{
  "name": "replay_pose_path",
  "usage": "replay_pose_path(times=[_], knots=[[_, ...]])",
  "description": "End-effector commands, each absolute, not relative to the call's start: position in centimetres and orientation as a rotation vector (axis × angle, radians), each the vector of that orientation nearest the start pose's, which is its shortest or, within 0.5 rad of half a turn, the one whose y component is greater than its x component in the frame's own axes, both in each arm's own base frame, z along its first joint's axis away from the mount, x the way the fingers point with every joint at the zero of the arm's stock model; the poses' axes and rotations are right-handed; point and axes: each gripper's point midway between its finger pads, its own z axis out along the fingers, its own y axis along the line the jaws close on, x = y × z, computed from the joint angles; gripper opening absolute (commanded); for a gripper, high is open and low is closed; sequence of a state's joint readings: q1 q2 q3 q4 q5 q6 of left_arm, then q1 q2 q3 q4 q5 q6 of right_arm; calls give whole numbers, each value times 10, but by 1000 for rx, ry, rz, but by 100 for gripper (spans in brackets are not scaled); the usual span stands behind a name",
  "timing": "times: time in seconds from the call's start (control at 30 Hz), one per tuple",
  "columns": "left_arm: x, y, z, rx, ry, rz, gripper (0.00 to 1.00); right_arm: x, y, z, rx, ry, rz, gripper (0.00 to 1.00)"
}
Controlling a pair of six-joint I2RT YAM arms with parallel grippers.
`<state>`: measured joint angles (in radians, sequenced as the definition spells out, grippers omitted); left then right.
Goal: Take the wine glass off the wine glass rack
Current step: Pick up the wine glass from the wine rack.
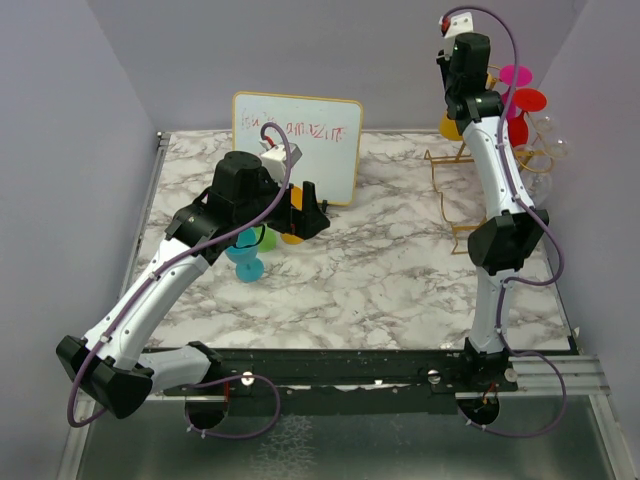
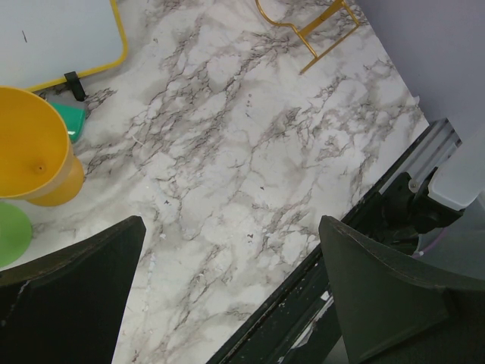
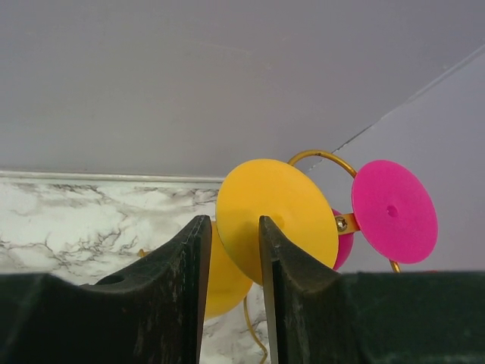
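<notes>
The gold wine glass rack [image 1: 448,200] stands on the marble table [image 1: 380,270] at about 2 o'clock, near the far right corner. Plastic glasses hang on it upside down. The right arm reaches up high to the top of the rack. In the right wrist view, the right gripper [image 3: 231,224] has its two fingers close together with only a thin gap. The orange wine glass [image 3: 288,212] shows in that gap and just behind it. I cannot tell if the fingers are squeezing it yet. A pink glass foot [image 3: 394,211] sits at 3 o'clock from the orange one. The left gripper [image 2: 231,227] is wide open with nothing in it, above the table. An orange glass [image 2: 30,144], a green glass [image 2: 11,231] and a teal glass [image 2: 68,121] sit at its 9 o'clock, by the whiteboard [image 1: 300,140].
</notes>
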<state>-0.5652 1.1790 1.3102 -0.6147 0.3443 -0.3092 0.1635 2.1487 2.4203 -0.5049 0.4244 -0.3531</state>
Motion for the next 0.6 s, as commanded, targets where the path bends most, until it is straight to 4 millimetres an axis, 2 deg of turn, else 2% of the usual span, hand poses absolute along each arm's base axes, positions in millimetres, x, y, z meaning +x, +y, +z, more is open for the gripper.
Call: replay_pose_path(times=[0.0,0.17,0.57], knots=[[250,-243,306,500,2073,-880,99,605,8,375,-148,1779,-538,35],[249,-242,307,495,2069,-878,99,606,9,380,-135,1763,-526,24],[250,-243,304,496,2081,-884,99,599,8,395,-126,1735,-525,14]])
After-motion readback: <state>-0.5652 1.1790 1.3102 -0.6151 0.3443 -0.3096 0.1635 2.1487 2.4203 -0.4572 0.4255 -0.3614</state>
